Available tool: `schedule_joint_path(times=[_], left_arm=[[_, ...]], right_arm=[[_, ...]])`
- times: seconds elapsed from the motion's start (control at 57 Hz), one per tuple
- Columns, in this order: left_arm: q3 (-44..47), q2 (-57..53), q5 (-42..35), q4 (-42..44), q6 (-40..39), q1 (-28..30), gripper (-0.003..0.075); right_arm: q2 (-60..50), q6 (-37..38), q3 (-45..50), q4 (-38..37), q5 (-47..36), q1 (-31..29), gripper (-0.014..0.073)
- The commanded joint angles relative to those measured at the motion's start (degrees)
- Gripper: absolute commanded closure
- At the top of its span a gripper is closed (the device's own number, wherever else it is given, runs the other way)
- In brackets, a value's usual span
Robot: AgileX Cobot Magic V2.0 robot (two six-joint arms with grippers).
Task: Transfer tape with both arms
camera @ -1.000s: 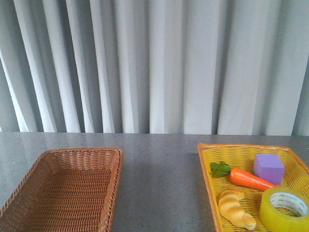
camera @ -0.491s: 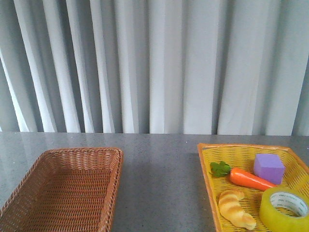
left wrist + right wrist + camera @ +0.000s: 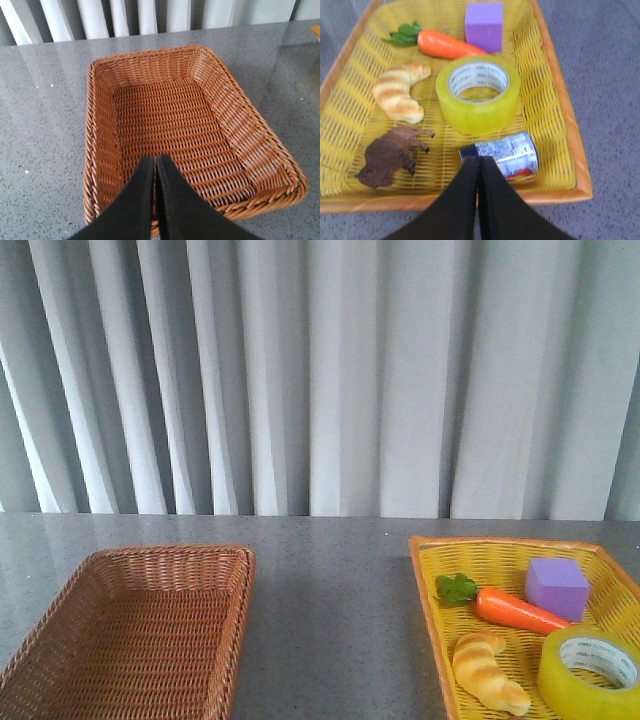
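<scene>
**Both grippers closed, neither holding anything**

The left gripper has its two black fingers pressed together along their length, tips meeting with only a thin seam between them, nothing caught there. The right gripper shows the same pose: dark fingers flat against each other, tapering to a joined point and holding nothing. Neither arm appears in the front view; only the fingers show in the wrist views.

The tape is showing a glossy, translucent yellow plastic surface around a white printed paper-like core, lying in a woven yellow basket, while the brown wicker basket is sitting on a smooth, speckled grey stone-like table.
</scene>
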Motion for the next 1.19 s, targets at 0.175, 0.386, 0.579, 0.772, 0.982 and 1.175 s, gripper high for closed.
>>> schedule_joint_path(times=[0.175, 0.386, 0.579, 0.772, 0.982, 1.175], left_arm=[[-1.9, 2.91, -1.96, -0.58, -0.1, 0.09, 0.0644], [-1.9, 3.68, -2.05, -0.58, -0.05, 0.09, 0.0349], [-1.9, 3.68, -1.84, -0.9, -0.05, 0.09, 0.0146], [-3.79, 3.34, 1.19, -5.6, 4.93, -1.43, 0.0144], [-7.92, 3.46, 5.02, -14.59, 17.1, -7.96, 0.0155], [-7.92, 4.96, 5.09, -17.27, 21.03, -15.84, 0.0162]], right_arm=[[0.47, -0.23, -1.86, -1.63, -0.96, -0.24, 0.0479], [0.47, -0.05, -1.86, -2.35, -0.55, -0.24, 0.0153], [0.47, 0.08, -1.86, -2.35, -0.55, -0.24, -0.0007], [2.11, 1.9, -4.98, -2.72, 1.87, -0.24, 0.0014], [11.49, 4.39, -13.64, -5.73, 9.71, -0.24, 0.0026], [21.99, 4.64, -19.7, -5.0, 13.48, -0.24, 0.0026]])
